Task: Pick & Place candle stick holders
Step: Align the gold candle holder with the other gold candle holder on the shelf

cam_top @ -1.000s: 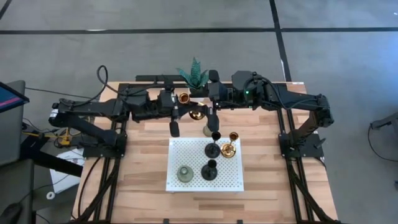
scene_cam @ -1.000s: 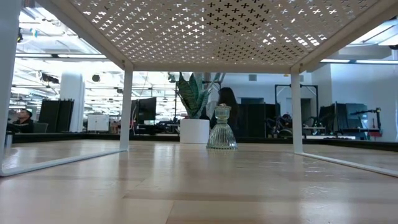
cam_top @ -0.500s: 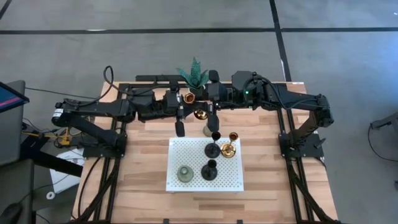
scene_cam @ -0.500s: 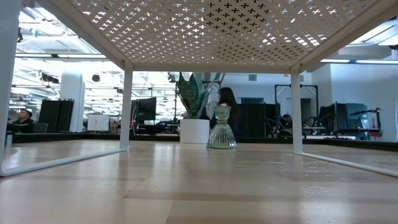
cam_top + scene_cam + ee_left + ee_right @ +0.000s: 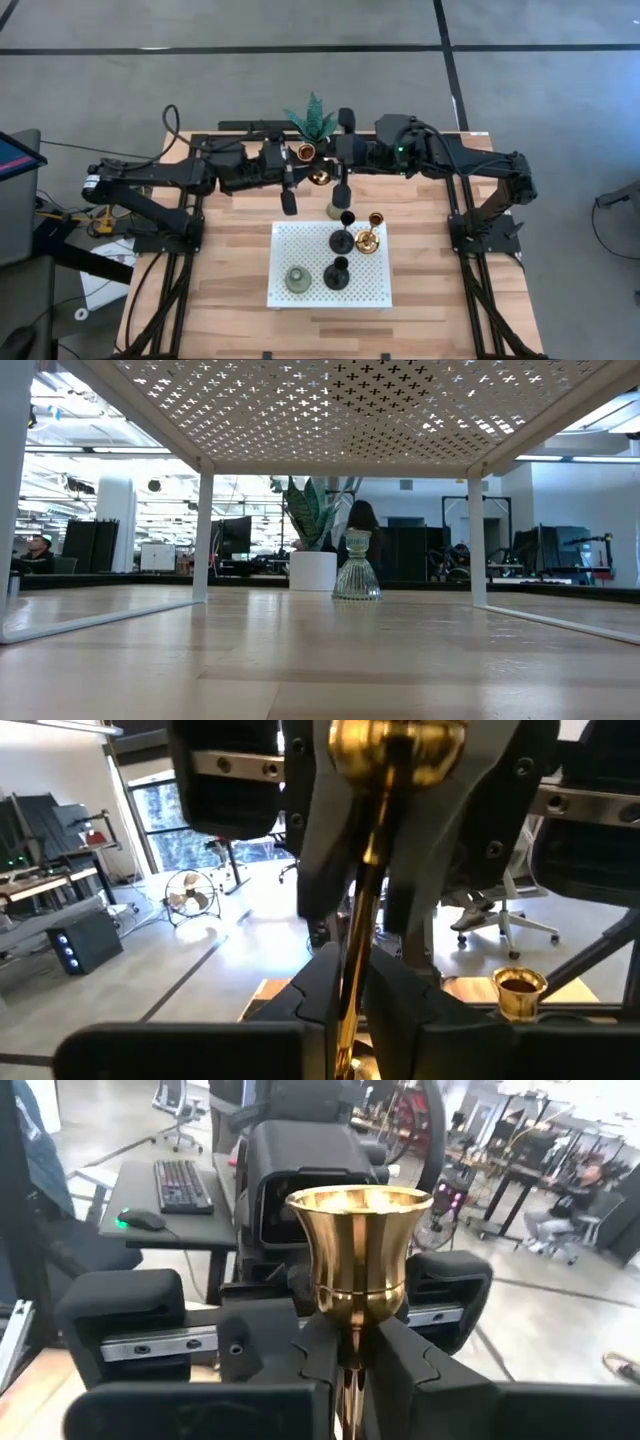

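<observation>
Gold candle stick holder [image 5: 318,177] hangs above the table's [image 5: 230,260] far edge, both grippers clenched on its stem: left gripper [image 5: 290,178] and right gripper [image 5: 341,172]. Four other holders stand on the white perforated rack [image 5: 300,250].

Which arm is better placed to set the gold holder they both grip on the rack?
Left, probably: the left gripper and right gripper both clamp the gold holder, but the white rack's bare patch lies on the left arm's side; black holders and another gold one crowd the right.
</observation>
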### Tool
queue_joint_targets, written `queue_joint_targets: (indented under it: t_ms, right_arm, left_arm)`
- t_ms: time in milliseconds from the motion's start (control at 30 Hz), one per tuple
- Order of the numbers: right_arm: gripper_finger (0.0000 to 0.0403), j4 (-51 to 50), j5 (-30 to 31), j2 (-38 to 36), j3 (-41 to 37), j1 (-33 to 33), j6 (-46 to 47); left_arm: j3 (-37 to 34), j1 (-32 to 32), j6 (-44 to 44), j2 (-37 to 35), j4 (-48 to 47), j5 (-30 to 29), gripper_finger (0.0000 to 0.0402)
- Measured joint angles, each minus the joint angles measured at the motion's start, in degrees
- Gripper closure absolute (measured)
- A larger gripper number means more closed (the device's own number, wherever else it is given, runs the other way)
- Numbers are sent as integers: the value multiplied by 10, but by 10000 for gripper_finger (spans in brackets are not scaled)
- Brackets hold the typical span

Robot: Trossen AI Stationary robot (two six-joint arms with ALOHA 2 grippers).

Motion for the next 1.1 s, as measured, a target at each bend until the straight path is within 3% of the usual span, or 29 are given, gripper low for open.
queue_joint_targets:
  t_ms: [433, 700, 933, 1100]
  right_arm:
    - [380, -3, 36, -38, 1, -26, -19]
    - [380, -45, 53, -57, 0, -46, -15]
    - [380, -69, 99, -98, 1, -40, -13]
    - [380, -92, 106, -139, 1, 1, 13]
  left_arm:
    - [0, -1, 45, -29, -14, -18, 344]
    - [-1, -1, 71, -38, -15, -43, 267]
    - [-1, -2, 92, -39, -21, -120, 192]
    - [-1, -1, 105, -39, -22, -185, 168]
